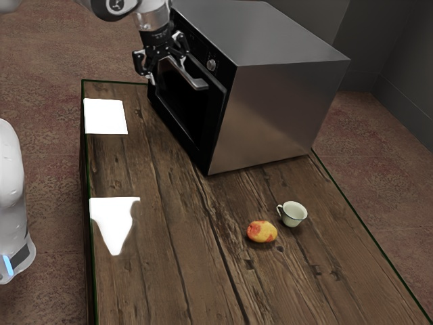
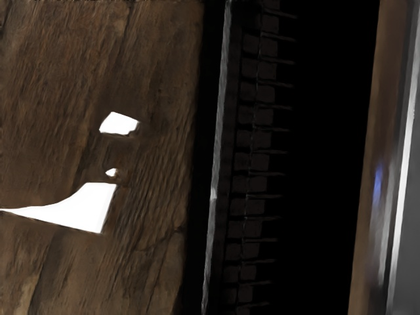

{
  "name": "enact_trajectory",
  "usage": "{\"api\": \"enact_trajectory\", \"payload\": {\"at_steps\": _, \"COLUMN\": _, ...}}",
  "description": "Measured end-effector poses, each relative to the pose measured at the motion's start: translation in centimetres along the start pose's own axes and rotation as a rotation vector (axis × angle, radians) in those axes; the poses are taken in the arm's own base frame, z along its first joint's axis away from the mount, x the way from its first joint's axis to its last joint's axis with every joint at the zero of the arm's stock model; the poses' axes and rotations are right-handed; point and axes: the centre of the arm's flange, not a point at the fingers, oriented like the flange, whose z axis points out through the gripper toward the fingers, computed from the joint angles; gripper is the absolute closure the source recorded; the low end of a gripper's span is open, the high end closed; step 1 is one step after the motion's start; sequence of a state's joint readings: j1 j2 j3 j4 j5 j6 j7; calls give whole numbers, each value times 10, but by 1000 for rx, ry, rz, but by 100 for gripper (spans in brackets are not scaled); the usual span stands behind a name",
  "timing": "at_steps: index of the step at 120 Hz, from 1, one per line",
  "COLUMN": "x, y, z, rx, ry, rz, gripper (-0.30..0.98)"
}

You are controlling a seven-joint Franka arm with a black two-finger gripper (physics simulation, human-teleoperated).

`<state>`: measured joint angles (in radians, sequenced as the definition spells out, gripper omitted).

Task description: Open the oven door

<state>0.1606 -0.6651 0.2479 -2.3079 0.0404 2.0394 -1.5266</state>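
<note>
In the exterior view my gripper (image 1: 167, 70) is at the oven's front, by the far end of the door handle (image 1: 194, 80). Its two fingers stand wide apart, open, near the bar; contact with it cannot be told. The dark oven door (image 1: 184, 105) is upright against the silver oven (image 1: 284, 101), with no clear gap visible. From the wrist view, the door's dark front (image 2: 315, 157) runs as a tall band beside the wooden table, with a bright metallic strip (image 2: 407, 131) along its other side.
A round knob (image 1: 211, 65) sits on the oven's front panel. On the wooden table (image 1: 169, 271), well away from my gripper, a red-yellow fruit (image 1: 262, 231) lies beside a pale cup (image 1: 293, 214). White patches (image 1: 105, 116) mark the table near the exterior view's left edge.
</note>
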Motion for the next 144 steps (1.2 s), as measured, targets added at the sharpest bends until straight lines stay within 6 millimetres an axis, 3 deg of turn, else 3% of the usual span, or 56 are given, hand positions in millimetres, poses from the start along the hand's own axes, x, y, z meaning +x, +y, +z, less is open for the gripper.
{"api": "enact_trajectory", "payload": {"at_steps": 44, "x": 18, "y": -28, "z": 2, "rx": -2, "ry": -32, "rz": -29, "gripper": 0}}
{"api": "enact_trajectory", "payload": {"at_steps": 80, "x": 41, "y": -66, "z": -7, "rx": -36, "ry": -38, "rz": -85, "gripper": 0}}
{"api": "enact_trajectory", "payload": {"at_steps": 94, "x": 66, "y": -97, "z": -26, "rx": -86, "ry": -22, "rz": -162, "gripper": 0}}
{"api": "enact_trajectory", "payload": {"at_steps": 102, "x": 82, "y": -124, "z": -47, "rx": -128, "ry": -5, "rz": -228, "gripper": 0}}
{"api": "enact_trajectory", "payload": {"at_steps": 110, "x": 78, "y": -149, "z": -79, "rx": -179, "ry": 38, "rz": -260, "gripper": 0}}
{"api": "enact_trajectory", "payload": {"at_steps": 116, "x": 52, "y": -150, "z": -96, "rx": -195, "ry": 62, "rz": -225, "gripper": 0}}
{"api": "enact_trajectory", "payload": {"at_steps": 120, "x": 11, "y": -140, "z": -115, "rx": -210, "ry": 85, "rz": -155, "gripper": 0}}
{"api": "enact_trajectory", "payload": {"at_steps": 124, "x": -49, "y": -128, "z": -139, "rx": -229, "ry": 98, "rz": -48, "gripper": 0}}
{"api": "enact_trajectory", "payload": {"at_steps": 133, "x": -217, "y": -125, "z": -182, "rx": -245, "ry": 119, "rz": 212, "gripper": 0}}
{"api": "enact_trajectory", "payload": {"at_steps": 139, "x": -317, "y": -118, "z": -188, "rx": -203, "ry": 97, "rz": 349, "gripper": 0}}
{"api": "enact_trajectory", "payload": {"at_steps": 144, "x": -377, "y": -100, "z": -180, "rx": -128, "ry": 35, "rz": 430, "gripper": 0}}
